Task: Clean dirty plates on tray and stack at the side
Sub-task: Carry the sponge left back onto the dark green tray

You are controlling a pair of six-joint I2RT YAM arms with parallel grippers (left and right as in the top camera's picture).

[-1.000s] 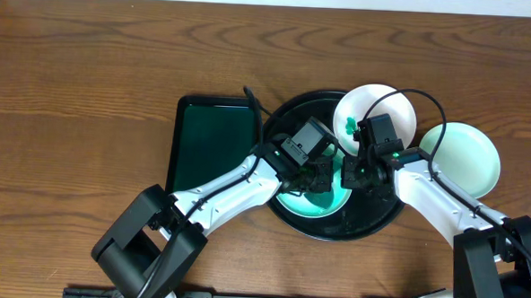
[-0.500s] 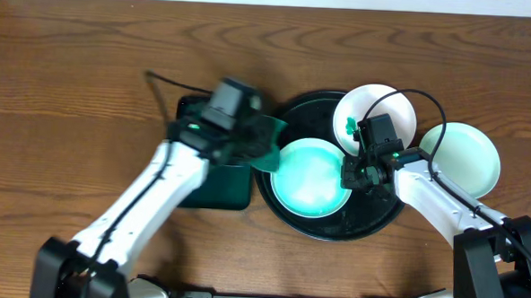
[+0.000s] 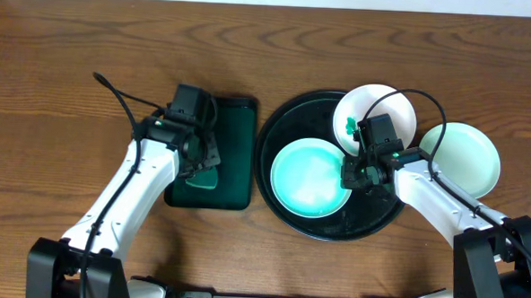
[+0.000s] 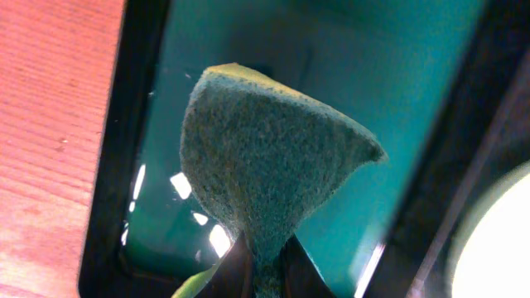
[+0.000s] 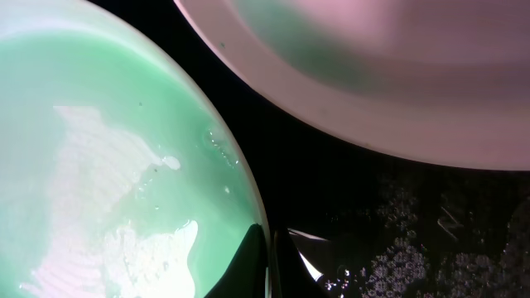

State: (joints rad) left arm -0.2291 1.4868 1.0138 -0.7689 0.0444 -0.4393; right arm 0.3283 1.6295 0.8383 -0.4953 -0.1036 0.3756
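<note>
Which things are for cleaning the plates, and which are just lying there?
For the job: black tray, mint plate in the right gripper, smeared white plate, pale plate off to the side, sponge in the left gripper, dark green tray under the sponge.
Just there: wooden table.

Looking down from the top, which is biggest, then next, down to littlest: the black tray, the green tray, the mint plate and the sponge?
Biggest to littlest, seen from above:
1. black tray
2. green tray
3. mint plate
4. sponge, partly hidden, but clearly the littlest
</note>
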